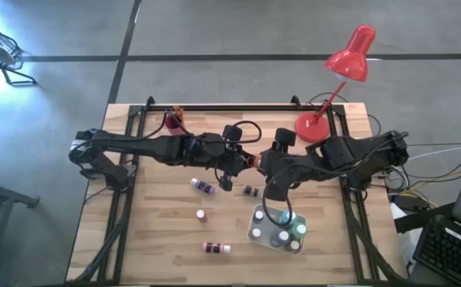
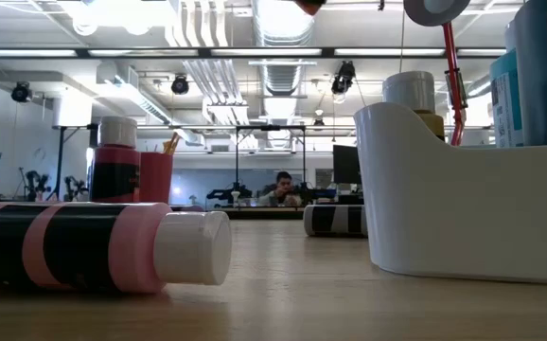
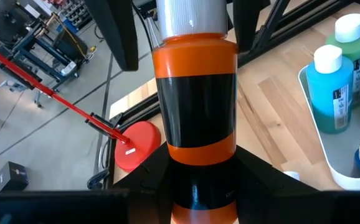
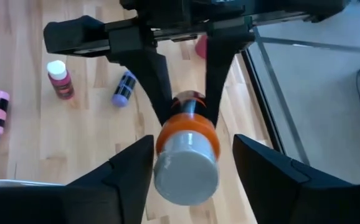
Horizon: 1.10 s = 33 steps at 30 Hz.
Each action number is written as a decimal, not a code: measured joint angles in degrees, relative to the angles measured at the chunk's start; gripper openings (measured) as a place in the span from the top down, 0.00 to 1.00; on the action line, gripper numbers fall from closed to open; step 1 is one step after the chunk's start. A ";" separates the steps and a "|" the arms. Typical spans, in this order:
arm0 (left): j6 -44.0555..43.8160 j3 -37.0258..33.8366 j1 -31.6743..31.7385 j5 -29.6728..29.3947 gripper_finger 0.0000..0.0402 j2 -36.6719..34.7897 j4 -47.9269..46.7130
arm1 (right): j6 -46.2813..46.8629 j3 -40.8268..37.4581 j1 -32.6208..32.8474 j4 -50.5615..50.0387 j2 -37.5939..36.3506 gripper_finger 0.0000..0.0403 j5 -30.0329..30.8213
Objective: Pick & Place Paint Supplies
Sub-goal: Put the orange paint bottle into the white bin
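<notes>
— Orange bottle (image 4: 186,146), who has it?
— The left gripper (image 4: 185,93), fingers pinching its body above the middle of the tabletop (image 1: 159,231). The right gripper (image 4: 189,168) sits around its white cap end, fingers spread, not touching.
— And the rest?
— Several bottles stand in the white tray (image 1: 256,233) near the front. A purple bottle (image 1: 204,186) and a pink one (image 1: 215,248) lie loose on the wood.
</notes>
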 joint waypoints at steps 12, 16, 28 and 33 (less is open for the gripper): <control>0.07 0.00 0.02 -0.02 0.70 0.00 -0.11 | -0.71 0.00 0.00 0.26 0.07 0.67 -0.41; -0.42 0.00 0.04 -0.07 0.70 0.00 -0.17 | -0.94 0.00 0.00 0.10 0.07 0.70 -0.29; -5.22 0.02 0.37 -3.82 0.37 -1.92 -5.48 | 5.94 1.25 0.04 -8.70 -0.80 0.73 -1.61; -7.21 -0.45 1.57 -6.98 0.26 -4.83 -6.69 | 8.81 1.42 0.47 -10.45 -1.26 0.73 -5.94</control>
